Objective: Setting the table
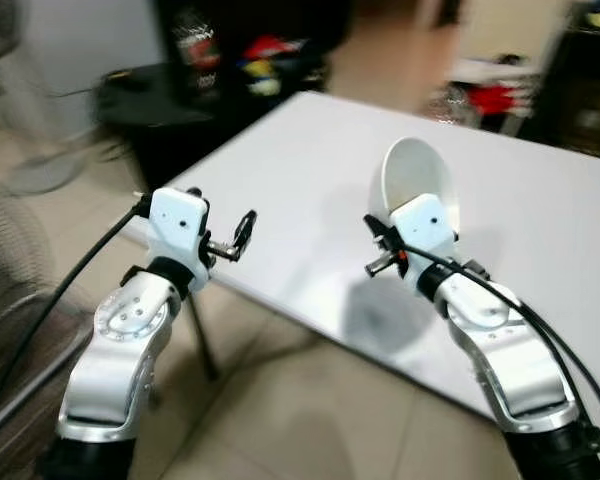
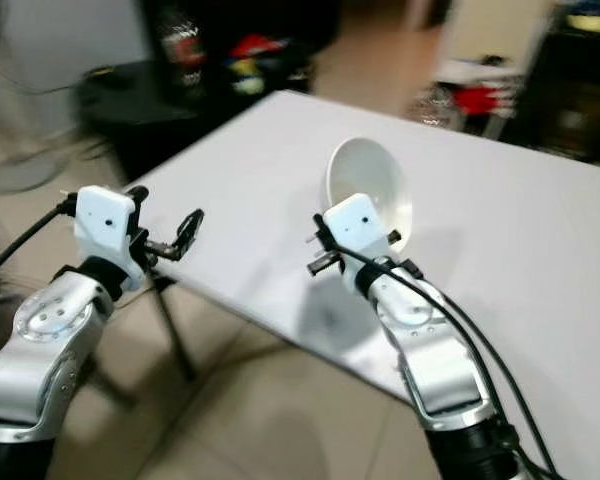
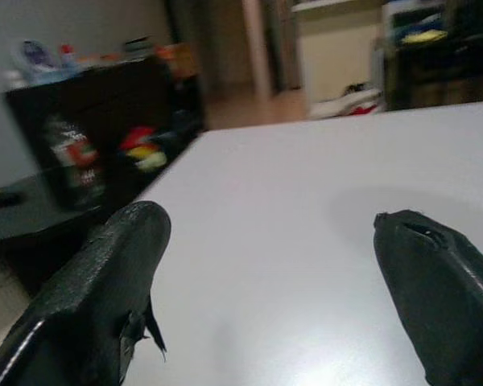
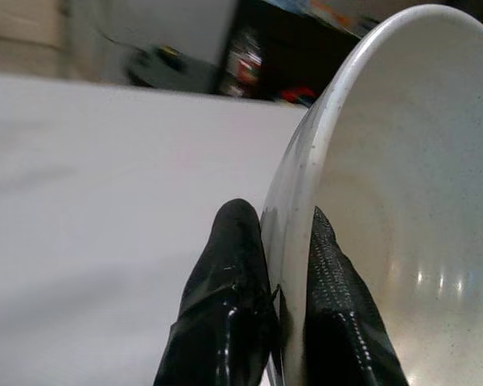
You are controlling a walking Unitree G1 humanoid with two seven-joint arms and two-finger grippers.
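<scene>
Left eye view: the left gripper (image 1: 242, 234) hovers at the near left edge of the white table (image 1: 280, 170), fingers spread apart and holding nothing. To its right, the right gripper (image 4: 283, 265) pinches the rim of a white bowl (image 1: 417, 180), carried tilted on edge above the table's near middle. The thin rim grip could slip, dropping the bowl. It looks glossy, faintly speckled and empty inside

The round white speckled ceramic bowl (image 4: 402, 201) is glossy, catching highlights. Beneath it, the smooth white laminate table (image 1: 310, 170) has a soft sheen. Pinching the bowl's rim, the right gripper (image 4: 278, 265) has shiny, textured black rubber fingers (image 4: 225, 289).
</scene>
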